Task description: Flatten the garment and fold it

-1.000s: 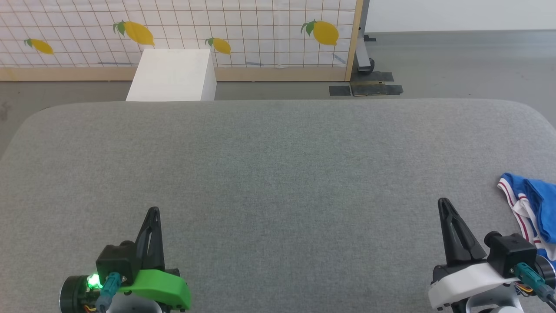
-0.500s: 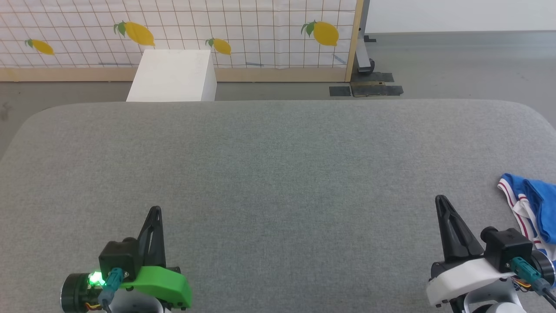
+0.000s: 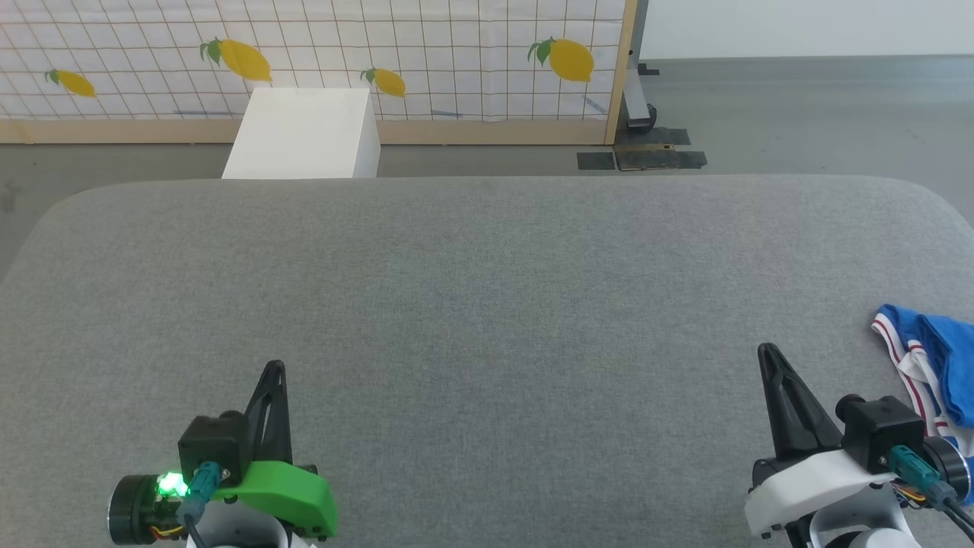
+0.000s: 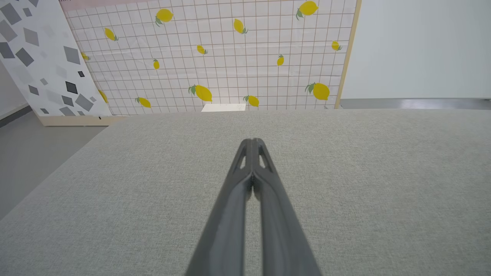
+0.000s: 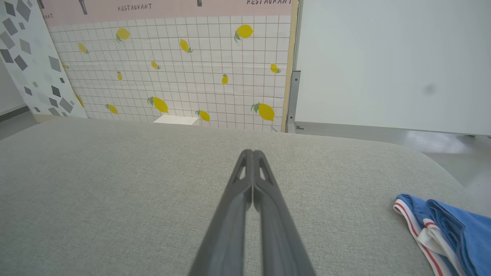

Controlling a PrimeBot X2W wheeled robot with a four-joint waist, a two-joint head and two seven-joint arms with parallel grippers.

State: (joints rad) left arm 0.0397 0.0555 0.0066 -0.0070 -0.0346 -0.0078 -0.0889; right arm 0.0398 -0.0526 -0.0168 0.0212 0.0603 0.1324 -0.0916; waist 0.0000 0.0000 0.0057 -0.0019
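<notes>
Nudged right hand (image 3: pixel 767 358) slightly left, away from garment (image 3: pixel 943 350); kept it and left hand (image 3: pixel 274 373) pinched closed, empty. Soft, light, floppy: pinch at striped trim (image 3: pixel 890 335).

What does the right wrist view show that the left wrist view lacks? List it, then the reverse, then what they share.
Right wrist view adds: the garment lying crumpled, RESTAURANT lettering, the shut right gripper. Left wrist view adds: the shut left gripper. Shared: grey padded surface, lemon-print screen, white box.
</notes>
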